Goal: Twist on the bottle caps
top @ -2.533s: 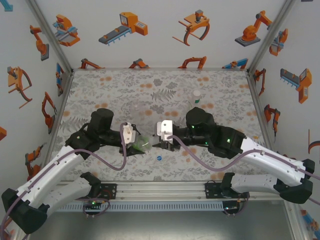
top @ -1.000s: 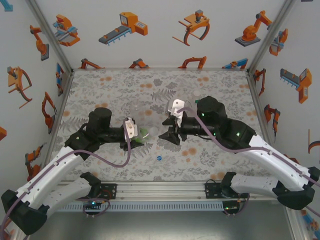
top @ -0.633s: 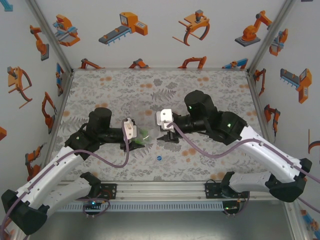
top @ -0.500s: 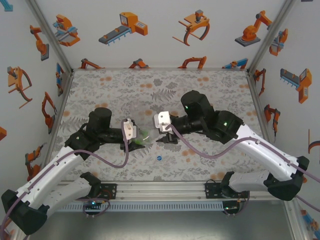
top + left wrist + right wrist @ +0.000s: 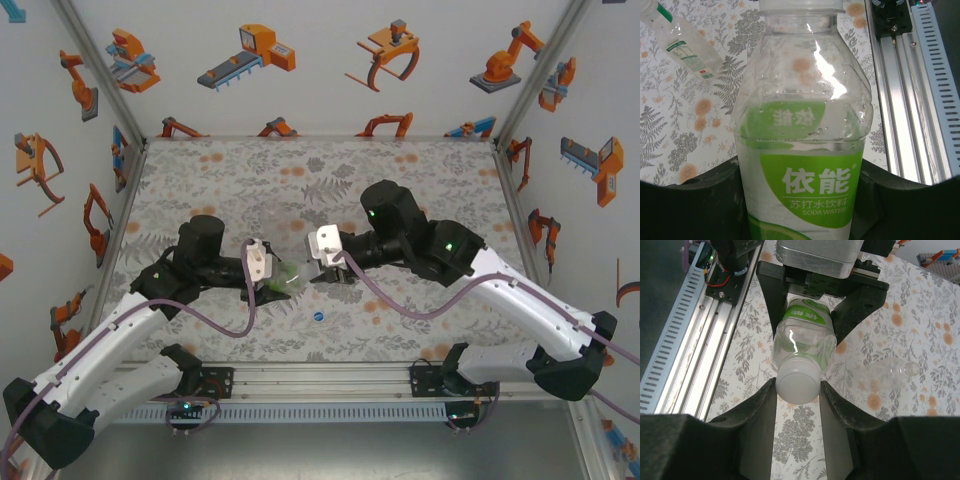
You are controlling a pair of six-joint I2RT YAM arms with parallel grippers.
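A clear bottle (image 5: 800, 125) with a green soda-water label lies sideways in my left gripper (image 5: 800, 200), which is shut on its labelled body (image 5: 285, 277). A white cap (image 5: 798, 385) sits on the bottle's mouth. My right gripper (image 5: 798, 392) is shut on that cap, with both fingers pressed against its sides. From above, the right gripper (image 5: 322, 272) meets the left gripper (image 5: 272, 280) nose to nose over the middle of the table. A blue cap (image 5: 318, 316) lies loose on the table just in front of them.
An uncapped clear bottle (image 5: 892, 371) lies on the floral table beyond the held one. Another small bottle (image 5: 682, 47) with a green neck band is at the far side. The aluminium rail (image 5: 910, 100) runs along the near edge.
My right gripper swung back from a little to the right to the bottle's mouth, rotated, and closed on the white cap. The left gripper kept hold of the bottle almost without moving.
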